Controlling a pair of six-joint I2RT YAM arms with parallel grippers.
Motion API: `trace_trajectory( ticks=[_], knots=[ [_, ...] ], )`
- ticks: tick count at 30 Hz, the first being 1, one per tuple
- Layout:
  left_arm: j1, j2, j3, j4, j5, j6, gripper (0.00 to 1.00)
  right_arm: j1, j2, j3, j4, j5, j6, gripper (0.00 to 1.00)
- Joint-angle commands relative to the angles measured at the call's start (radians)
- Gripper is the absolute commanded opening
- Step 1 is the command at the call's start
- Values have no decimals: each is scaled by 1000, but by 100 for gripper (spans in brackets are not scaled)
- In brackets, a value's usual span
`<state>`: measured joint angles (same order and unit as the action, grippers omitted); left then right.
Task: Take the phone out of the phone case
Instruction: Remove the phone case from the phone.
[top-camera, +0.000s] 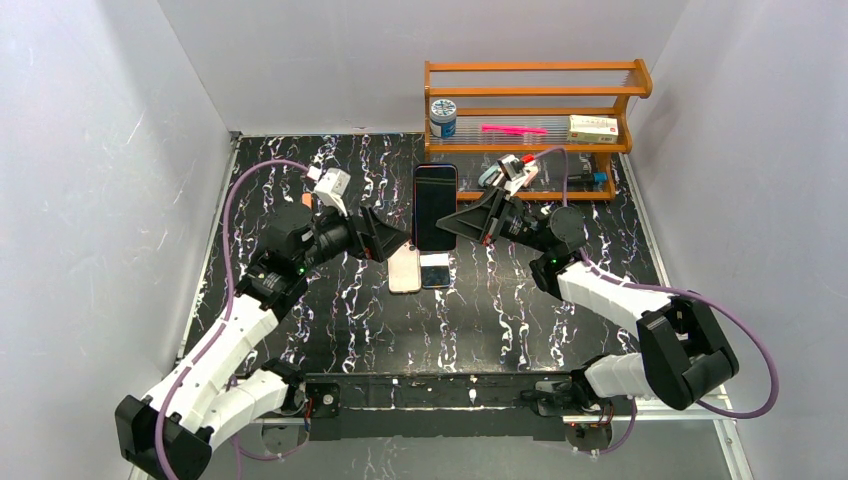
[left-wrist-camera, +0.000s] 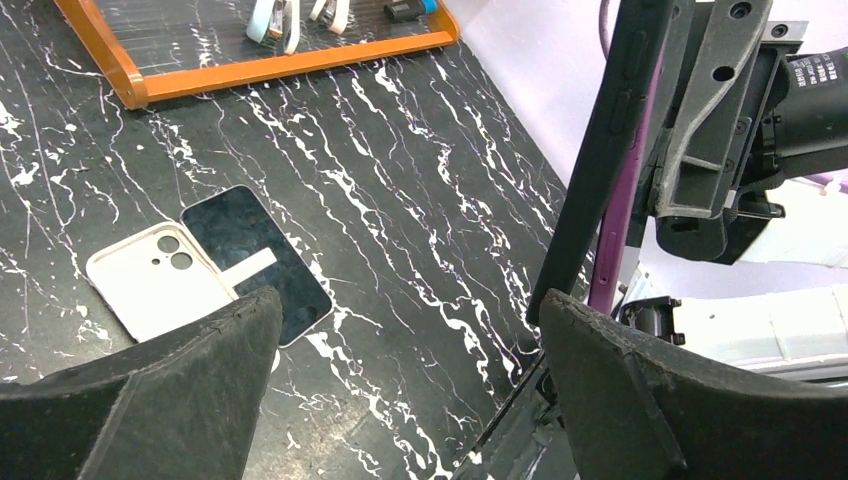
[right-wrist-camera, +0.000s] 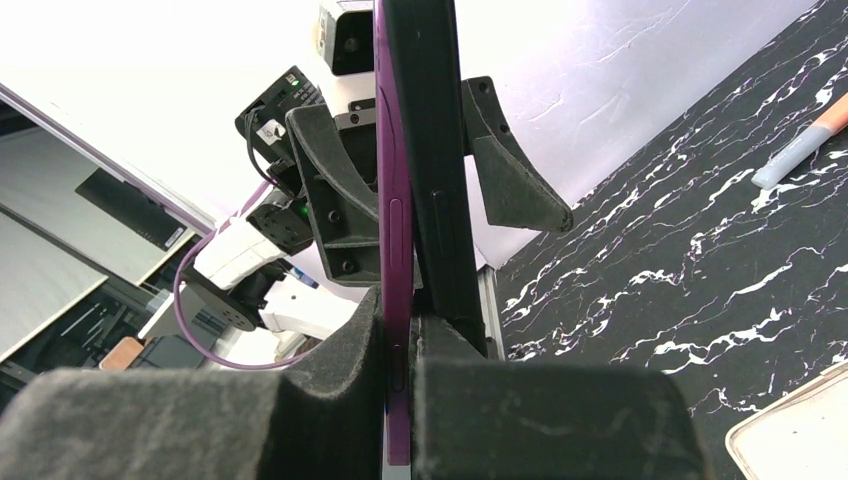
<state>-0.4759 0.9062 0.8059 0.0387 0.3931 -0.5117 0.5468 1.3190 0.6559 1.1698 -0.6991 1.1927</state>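
Two tools: right tool (right-wrist-camera: 405, 332) clamps purple phone with black case; I'd close wide left tool (left-wrist-camera: 408, 305) on case alone.

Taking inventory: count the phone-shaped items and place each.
3. The purple phone with its black case is clamped in the right gripper; a dark phone lies flat on the table; a white case or face-down phone lies beside it. More may be hidden.

two phones (left-wrist-camera: 600, 170) (left-wrist-camera: 250, 255), two phone cases (right-wrist-camera: 393, 150) (left-wrist-camera: 150, 290) and one orange rack (top-camera: 535, 92).
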Motion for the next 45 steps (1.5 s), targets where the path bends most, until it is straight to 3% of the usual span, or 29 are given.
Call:
trace_trajectory(
  ticks=[1,11,26,34,45],
  knots=[
    [5,-1,-9,28,72,7,98,-5,-43,8,96,17,-10,1],
    [4,67,-39,256,245,-138,98,-5,-46,6,97,7,-10,1],
    [3,91,-24,265,248,-140,97,-4,-37,12,98,-12,-5,1],
    [3,159,4,431,295,-244,72,1,-9,19,94,-57,13,1],
    [0,189,22,494,253,-279,2,21,14,-11,71,-94,13,1]
  ],
)
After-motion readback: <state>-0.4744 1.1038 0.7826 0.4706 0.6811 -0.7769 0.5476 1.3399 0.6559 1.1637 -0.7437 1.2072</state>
